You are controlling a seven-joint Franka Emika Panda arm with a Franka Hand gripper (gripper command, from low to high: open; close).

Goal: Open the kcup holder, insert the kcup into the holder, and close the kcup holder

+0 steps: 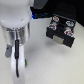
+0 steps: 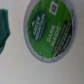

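The kcup point(image 2: 50, 27) fills much of the wrist view: a round pod with a dark green printed lid and a pale rim, lying on a white surface. A dark green fingertip shows at the left edge of that view. In the exterior view the kcup holder point(image 1: 60, 31), a black box with round pods in it and a pale patch on its front, sits at the exterior view's right. My white arm and gripper point(image 1: 16, 62) reach down at the exterior view's left, apart from the holder. The arm hides the fingers, and only a green speck shows beside them.
The dark green shape beside the kcup in the wrist view is my fingertip, above the surface. A black cable point(image 1: 18, 50) runs down the arm. Dark equipment point(image 1: 50, 7) stands behind the holder.
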